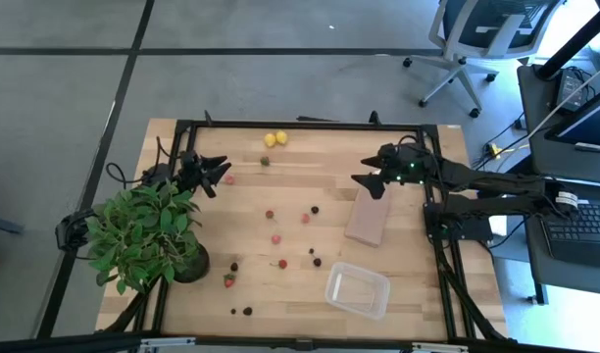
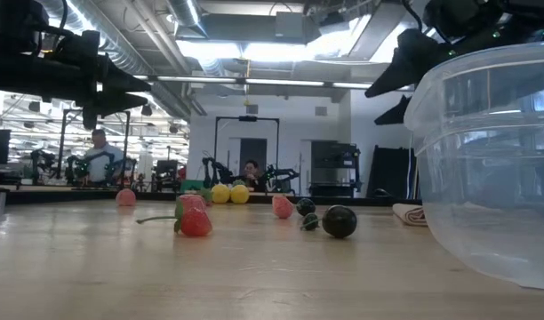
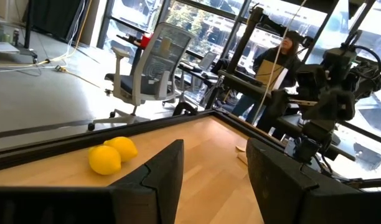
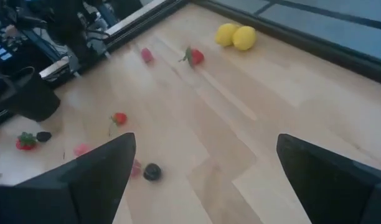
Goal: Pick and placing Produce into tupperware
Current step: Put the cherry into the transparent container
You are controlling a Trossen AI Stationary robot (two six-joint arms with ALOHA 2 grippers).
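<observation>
Tiny fruit pieces lie scattered on the wooden table [image 1: 290, 167]: red strawberries [image 1: 276, 238], dark blackberries [image 1: 317, 262] and two yellow lemons [image 1: 275, 139] near the far edge. The clear tupperware [image 1: 357, 290] stands empty at the near right and fills the right of the low view [image 2: 485, 169]. My left gripper [image 1: 220, 175] hovers open at the far left, beside a red piece [image 1: 229, 179]. My right gripper [image 1: 367, 169] hovers open at the far right, above the brown block's far end. Both wrist views show the lemons [image 3: 112, 154] [image 4: 236, 36] ahead.
A leafy potted plant [image 1: 143, 235] stands at the table's left near corner, close under the left arm. A flat brown block [image 1: 369, 216] lies right of centre, just beyond the tupperware. A black frame [image 1: 300, 124] rims the table. An office chair and people show beyond.
</observation>
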